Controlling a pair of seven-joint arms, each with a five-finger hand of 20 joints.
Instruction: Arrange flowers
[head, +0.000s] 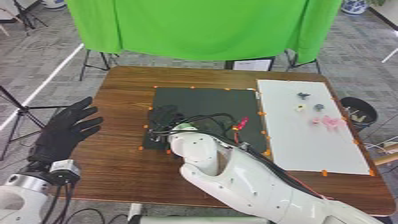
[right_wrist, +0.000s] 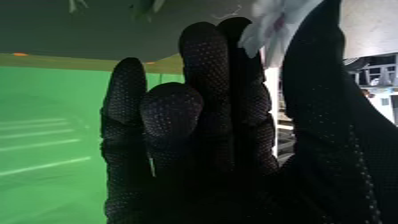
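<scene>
Flower (right_wrist: 264, 33); pale petals, darker centre

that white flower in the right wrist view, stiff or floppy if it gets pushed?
Probably floppy at the edges: the white flower has broad, thin-looking petals that should bend easily. It's likely light for its size, since the petals spread wide with little visible bulk. The darker centre may give less than they do.
</scene>
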